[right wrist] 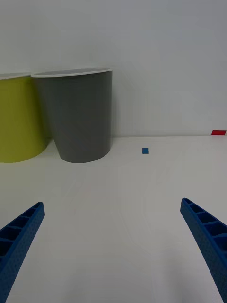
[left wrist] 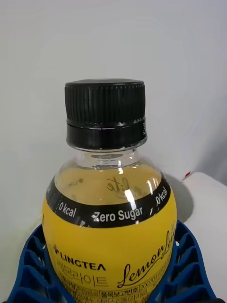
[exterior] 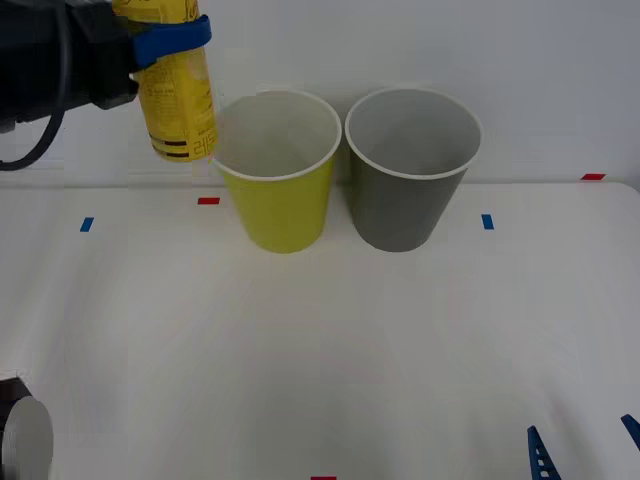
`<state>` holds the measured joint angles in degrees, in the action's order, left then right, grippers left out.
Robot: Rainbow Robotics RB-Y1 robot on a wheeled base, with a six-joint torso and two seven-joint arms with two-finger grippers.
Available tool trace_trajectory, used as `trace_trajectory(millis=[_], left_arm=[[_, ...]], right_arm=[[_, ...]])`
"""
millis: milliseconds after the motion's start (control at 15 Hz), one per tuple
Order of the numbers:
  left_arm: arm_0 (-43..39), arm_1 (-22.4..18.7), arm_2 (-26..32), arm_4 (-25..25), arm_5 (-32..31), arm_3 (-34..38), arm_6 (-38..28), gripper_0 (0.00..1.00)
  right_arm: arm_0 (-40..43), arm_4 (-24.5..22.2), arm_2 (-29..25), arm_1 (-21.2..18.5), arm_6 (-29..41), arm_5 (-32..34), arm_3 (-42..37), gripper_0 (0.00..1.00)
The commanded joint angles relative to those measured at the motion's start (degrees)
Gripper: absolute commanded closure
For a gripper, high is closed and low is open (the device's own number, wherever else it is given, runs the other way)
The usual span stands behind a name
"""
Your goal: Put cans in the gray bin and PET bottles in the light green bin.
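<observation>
My left gripper (exterior: 170,38) is shut on the PET bottle (exterior: 180,95), a clear bottle with a yellow label, held upright in the air at the far left. The bottle's base hangs just left of the light green bin's (exterior: 275,205) rim. In the left wrist view the bottle (left wrist: 111,227) with its black cap (left wrist: 105,111) stands between my blue fingers (left wrist: 33,265). The gray bin (exterior: 405,195) stands right of the green one, almost touching it. Near the table's front right, my right gripper (right wrist: 112,203) is open with nothing in it, facing the gray bin (right wrist: 80,118). Cans are out of view.
Small tape marks lie on the white table: blue (exterior: 87,224), red (exterior: 208,201), blue (exterior: 487,221), red (exterior: 593,177). A round grey part (exterior: 25,440) sits at the front left edge. A white wall rises right behind the bins. Open table lies in front of them.
</observation>
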<state>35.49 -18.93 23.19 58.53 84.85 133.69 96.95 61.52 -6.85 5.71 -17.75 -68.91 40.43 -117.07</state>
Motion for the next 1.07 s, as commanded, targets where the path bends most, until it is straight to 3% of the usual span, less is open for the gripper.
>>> trace_trajectory(millis=[67,267,467,800,1067], left_arm=[[5.8,0.4,-0.1,-1.5,-0.1,-6.9,0.7,1.0],[9.4,1.5,-2.3,-5.7,-1.7,-10.8,1.8,1.0],[9.7,2.1,-7.9,-12.3,-7.3,-12.3,2.3,1.0],[9.5,2.1,-15.0,-13.0,-21.2,-22.4,4.0,1.0],[9.5,1.2,-18.5,-13.8,-26.8,-27.3,6.0,1.0]], right_arm=[[0.0,0.0,0.0,0.0,0.0,0.0,0.0,0.0],[0.0,0.0,0.0,0.0,0.0,0.0,0.0,0.0],[0.0,0.0,0.0,0.0,0.0,0.0,0.0,0.0],[0.0,0.0,0.0,0.0,0.0,0.0,0.0,0.0],[0.0,0.0,0.0,0.0,0.0,0.0,0.0,0.0]])
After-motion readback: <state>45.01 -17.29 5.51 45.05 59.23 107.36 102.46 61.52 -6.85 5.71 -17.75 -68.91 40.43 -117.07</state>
